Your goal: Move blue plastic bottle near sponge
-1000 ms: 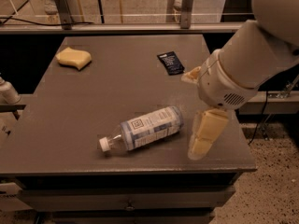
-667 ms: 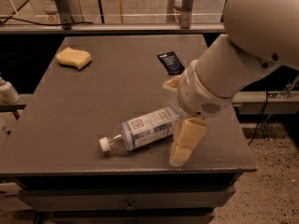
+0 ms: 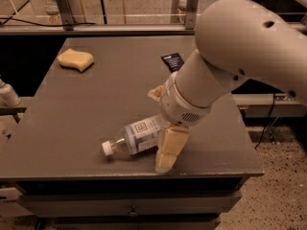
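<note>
The blue plastic bottle (image 3: 135, 136) lies on its side near the front of the dark table (image 3: 86, 109), its white cap pointing left. My gripper (image 3: 161, 124) is low over the bottle's base end and open. One tan finger (image 3: 168, 150) reaches down on the near side and the other fingertip (image 3: 155, 93) shows on the far side, so the jaws straddle the bottle. The arm hides the bottle's base. The yellow-tan sponge (image 3: 76, 59) lies at the table's far left, well apart from the bottle.
A small dark blue packet (image 3: 172, 61) lies at the far middle of the table, just behind my arm. A white object (image 3: 7, 95) stands off the table's left edge. A metal railing (image 3: 62, 6) runs behind the table. The front edge is close to the bottle.
My arm has swung left and down from beside the bottle to over its base end, with the fingers now on either side. The bottle and the sponge have not moved.
</note>
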`<state>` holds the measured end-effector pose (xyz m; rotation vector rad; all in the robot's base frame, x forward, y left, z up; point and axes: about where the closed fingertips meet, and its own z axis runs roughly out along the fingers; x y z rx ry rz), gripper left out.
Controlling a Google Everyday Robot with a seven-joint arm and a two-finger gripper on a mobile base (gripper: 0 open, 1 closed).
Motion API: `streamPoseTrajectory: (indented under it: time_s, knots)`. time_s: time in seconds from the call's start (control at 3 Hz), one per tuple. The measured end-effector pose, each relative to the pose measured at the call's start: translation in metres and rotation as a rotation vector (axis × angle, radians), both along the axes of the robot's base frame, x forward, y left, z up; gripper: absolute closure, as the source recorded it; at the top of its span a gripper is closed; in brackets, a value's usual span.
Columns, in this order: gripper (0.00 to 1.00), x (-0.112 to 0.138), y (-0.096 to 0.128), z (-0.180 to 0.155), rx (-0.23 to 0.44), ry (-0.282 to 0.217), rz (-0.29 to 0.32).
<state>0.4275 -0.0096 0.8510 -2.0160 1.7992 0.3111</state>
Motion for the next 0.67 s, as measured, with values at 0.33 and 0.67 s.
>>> streamPoseTrajectory:
  time_s: [0.33,0.67]
  knots:
    - [0.15,0.0130,0.0018,-0.0386,-0.043,0.028,0.024]
    - [0.38,0.0108,0.0001,-0.0412,-0.047,0.034,0.041]
